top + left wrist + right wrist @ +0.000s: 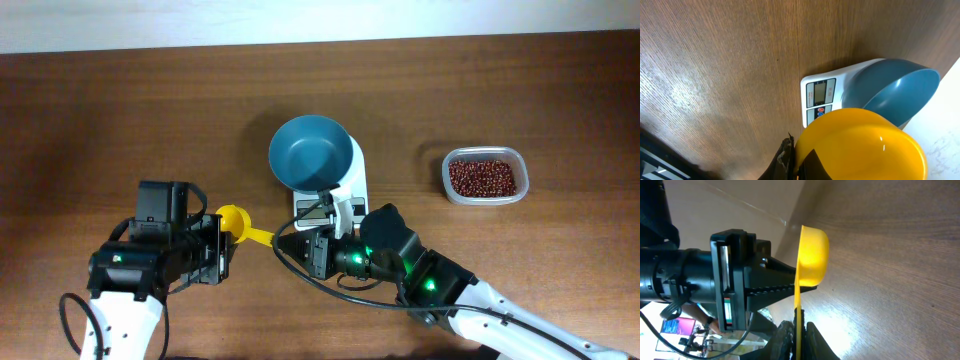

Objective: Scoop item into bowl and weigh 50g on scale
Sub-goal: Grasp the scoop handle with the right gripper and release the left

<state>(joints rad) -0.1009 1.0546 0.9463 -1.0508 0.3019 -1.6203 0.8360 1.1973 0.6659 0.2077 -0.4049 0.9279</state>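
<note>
Overhead, the teal-blue bowl sits on the back part of the white scale, near the middle of the brown wooden worktop. I can see nothing lying in the bowl. The red-brown beans are off to the right of the scale and well apart from it, in a clear plastic container.

In front of the scale and a little to its left, a yellow scoop is held between the two arms. Its round cup is towards the left arm and its thin handle runs across to the right arm. The left jaws are closed tight, with the scoop gripped close to the cup. In the left wrist view the yellow cup fills the lower frame, right against the dark fingers, and the scale's grey display and its red and blue buttons show just behind it.

The right jaws are drawn in narrow on the far end of the handle. In the right wrist view the two fingers stand close on either side of that yellow strip, and the cup stands on edge above them, with the left arm's black fingers reaching to it from the side
</note>
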